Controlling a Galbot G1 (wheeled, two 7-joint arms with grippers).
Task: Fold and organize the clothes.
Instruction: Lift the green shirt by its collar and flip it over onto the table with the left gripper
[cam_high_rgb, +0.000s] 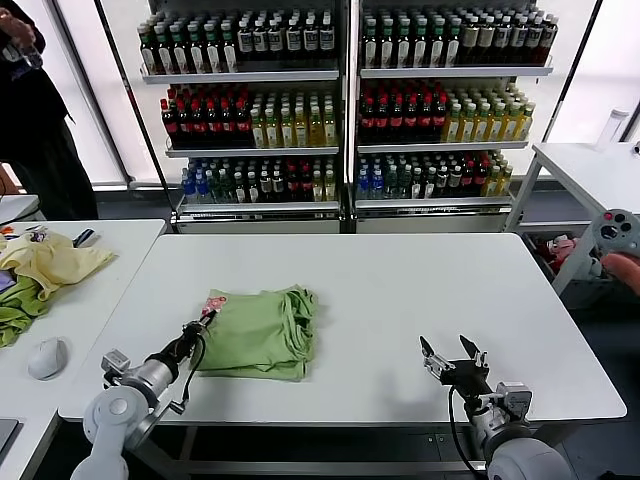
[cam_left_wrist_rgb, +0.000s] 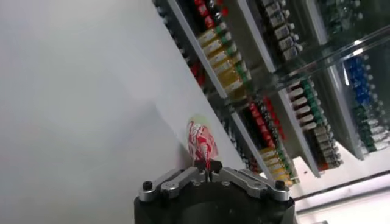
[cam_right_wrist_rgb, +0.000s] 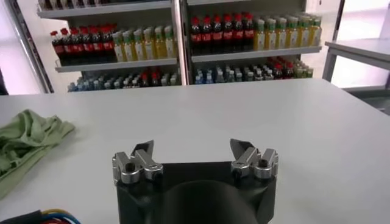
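The light green soft-fabric folded shirt (cam_high_rgb: 258, 332) lies on the white table (cam_high_rgb: 400, 300). Left gripper (cam_high_rgb: 207, 320) fingers are closed on its corner w/ red-and-white patch (cam_left_wrist_rgb: 200, 141). Lift slowly, keeping layers together. Right gripper (cam_high_rgb: 451, 357), fingers fully apart, holds nothing, well apart from shirt.

Silver-grey jointed arms, black cables, black left end effector (cam_high_rgb: 207, 320) and right end effector (cam_high_rgb: 452, 352) with silver screwed knuckles.

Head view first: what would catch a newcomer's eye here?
A folded light green shirt lies on the white table, its far-left corner pinched by the left gripper. The right gripper waits open, apart from it, and shelves of coloured bottles fill the background.
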